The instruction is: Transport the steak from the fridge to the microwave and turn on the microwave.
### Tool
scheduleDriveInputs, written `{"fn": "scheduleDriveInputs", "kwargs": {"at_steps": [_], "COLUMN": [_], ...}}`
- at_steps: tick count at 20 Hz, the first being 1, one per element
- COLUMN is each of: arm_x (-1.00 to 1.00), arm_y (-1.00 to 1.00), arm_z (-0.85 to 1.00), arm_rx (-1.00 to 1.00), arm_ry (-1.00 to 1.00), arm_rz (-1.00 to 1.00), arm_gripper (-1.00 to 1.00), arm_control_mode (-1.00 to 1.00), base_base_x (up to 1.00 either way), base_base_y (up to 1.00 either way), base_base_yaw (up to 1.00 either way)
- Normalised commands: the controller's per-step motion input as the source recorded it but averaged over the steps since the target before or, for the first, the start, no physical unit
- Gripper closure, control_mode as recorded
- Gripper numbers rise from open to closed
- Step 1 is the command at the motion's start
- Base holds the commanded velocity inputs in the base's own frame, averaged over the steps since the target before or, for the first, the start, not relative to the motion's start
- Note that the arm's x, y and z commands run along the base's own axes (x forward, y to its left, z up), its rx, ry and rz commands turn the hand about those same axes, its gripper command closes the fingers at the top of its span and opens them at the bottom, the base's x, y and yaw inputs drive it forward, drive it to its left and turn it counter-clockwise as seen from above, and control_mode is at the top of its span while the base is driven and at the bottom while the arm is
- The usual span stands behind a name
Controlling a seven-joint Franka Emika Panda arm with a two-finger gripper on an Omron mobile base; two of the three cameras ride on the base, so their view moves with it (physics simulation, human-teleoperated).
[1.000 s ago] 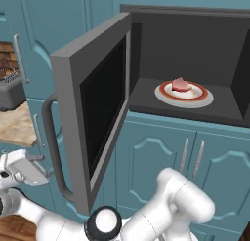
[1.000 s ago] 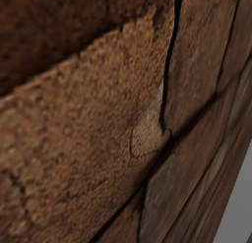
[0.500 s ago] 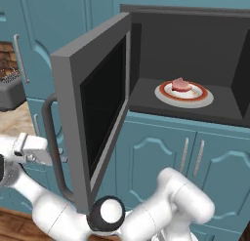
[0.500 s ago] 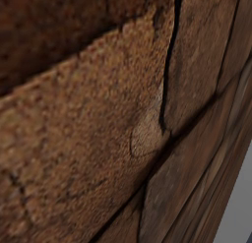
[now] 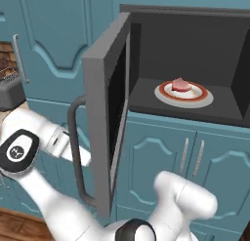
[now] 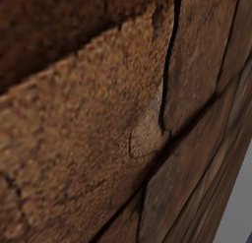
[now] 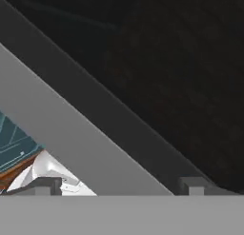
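I see the steak on its plate inside the microwave, and my gripper, jaws spread wide and empty, facing its open door.

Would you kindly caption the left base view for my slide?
Steak on a plate inside the open microwave, white arm behind its swung-out door.

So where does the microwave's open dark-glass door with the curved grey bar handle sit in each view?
Left base view: the grey-framed, dark-glass microwave door stands left of centre, swung open, its curved grey handle at lower left.
Right base view: not in it; brown stone-like wall.
Hand view: the door's grey frame runs diagonally, dark glass above.
Shared landmark: that grey door frame.
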Motion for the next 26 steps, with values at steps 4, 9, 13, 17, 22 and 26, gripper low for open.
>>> {"fn": "scheduleDriveInputs", "kwargs": {"at_steps": [4,9,13,17,22,26], "arm_x": [-0.86,-0.38,0.21,0.57,0.58,0.68], "arm_y": [-1.0,-1.0,-1.0,-1.0,-1.0,-0.97], "arm_z": [0.34,0.16,0.01,0.01,0.02,0.0], "arm_rx": [0.13,0.01,0.0,0.01,0.0,0.0], "arm_ry": [-0.45,-0.53,-0.46,-0.33,-0.34,-0.36], "arm_rz": [-0.04,-0.01,0.0,0.02,0.02,0.0], "arm_gripper": [-1.0,-1.0,-1.0,-1.0,-1.0,-1.0], "arm_control_mode": [-1.0,-1.0,-1.0,-1.0,-1.0,-1.0], "base_base_x": [0.0,0.0,0.0,0.0,0.0,0.0], "base_base_y": [0.0,0.0,0.0,0.0,0.0,0.0], "base_base_yaw": [0.0,0.0,0.0,0.0,0.0,0.0]}}
